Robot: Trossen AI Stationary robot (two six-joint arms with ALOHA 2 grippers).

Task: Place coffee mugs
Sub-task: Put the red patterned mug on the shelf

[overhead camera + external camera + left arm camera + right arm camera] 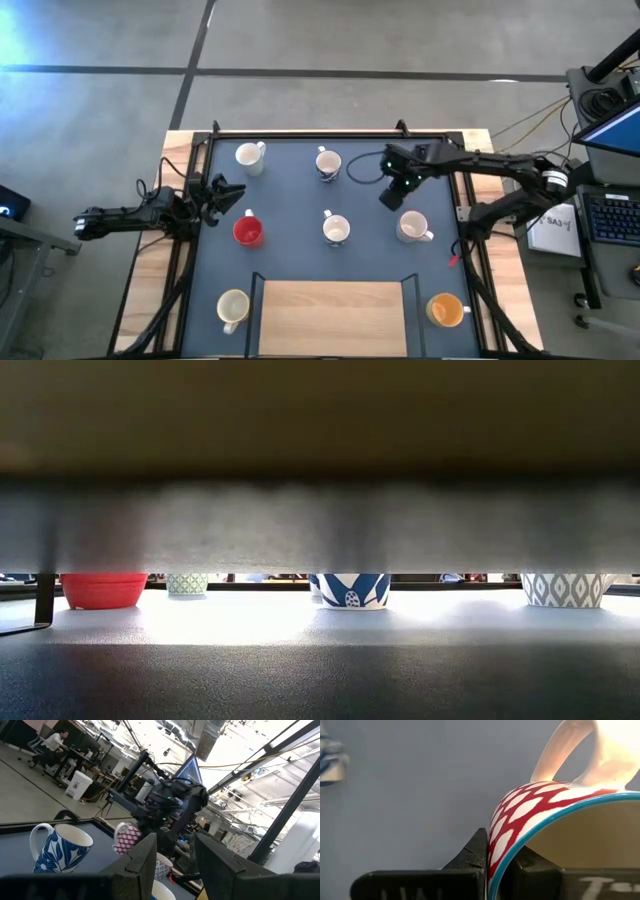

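Seven mugs stand on the table, and your right gripper has its fingers pinched on the rim of an eighth, a red-and-white patterned mug, just above the cream mug on the mat. You look to be at the grasp-and-carry step; next, lift it clear and pick a free spot. Your left gripper waits beside the red mug, fingers somewhat apart.
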